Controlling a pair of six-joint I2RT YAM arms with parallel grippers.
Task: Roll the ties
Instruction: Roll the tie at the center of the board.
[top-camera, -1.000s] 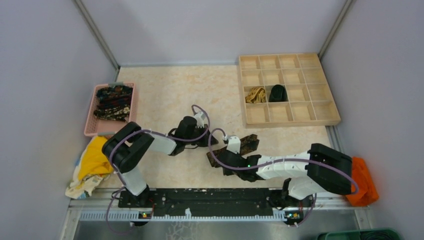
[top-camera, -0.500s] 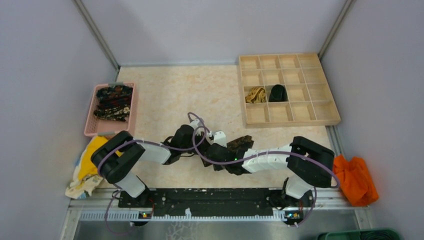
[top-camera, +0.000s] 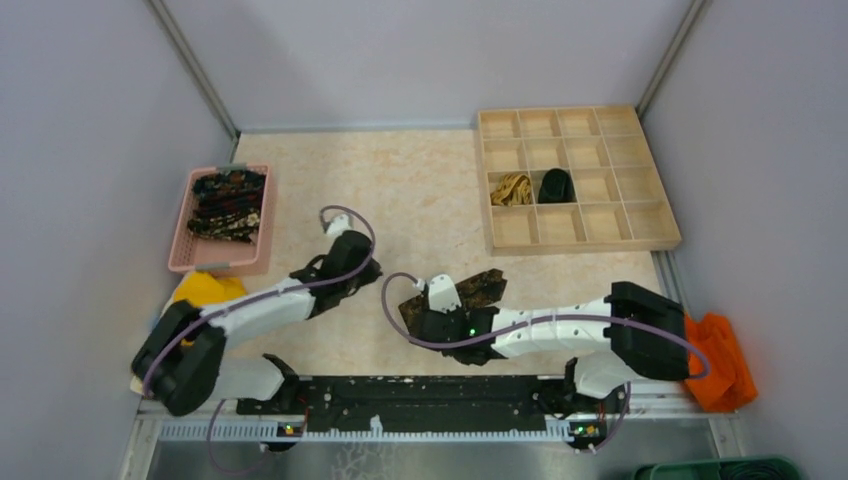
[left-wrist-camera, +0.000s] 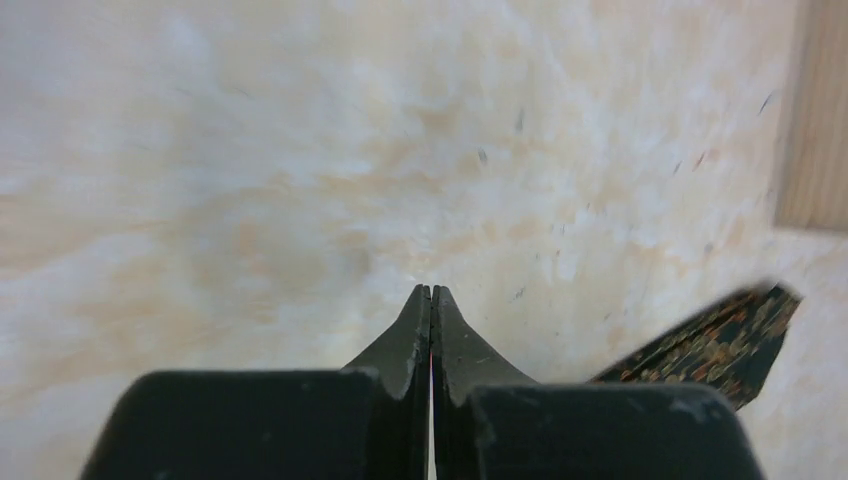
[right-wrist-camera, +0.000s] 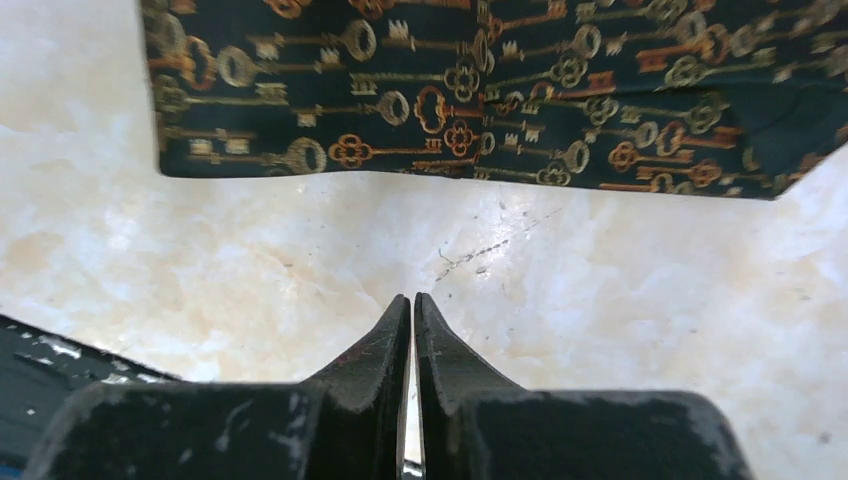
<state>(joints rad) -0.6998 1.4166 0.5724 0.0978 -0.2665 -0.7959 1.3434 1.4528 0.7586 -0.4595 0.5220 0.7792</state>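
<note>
A dark tie (top-camera: 472, 289) with a gold key pattern lies flat on the table; it also shows in the right wrist view (right-wrist-camera: 470, 90) and the left wrist view (left-wrist-camera: 715, 345). My right gripper (top-camera: 418, 320) is shut and empty just on the near side of the tie's left end. The left gripper (top-camera: 372, 272), also shut and empty, is off to the tie's left, clear of it. Several more patterned ties (top-camera: 228, 204) fill a pink basket (top-camera: 183, 250). A rolled tan-gold tie (top-camera: 512, 188) and a rolled black tie (top-camera: 556, 185) sit in adjoining cells of the wooden tray (top-camera: 640, 232).
A yellow cloth (top-camera: 203, 290) lies at the left beside the left arm. An orange cloth (top-camera: 716, 360) lies at the right edge past the right arm's base. The black base rail (top-camera: 430, 395) runs along the near edge. Grey walls enclose the table.
The left arm has swung back to the left, away from the tie. The right gripper has risen a little, and the tie now lies further left.
</note>
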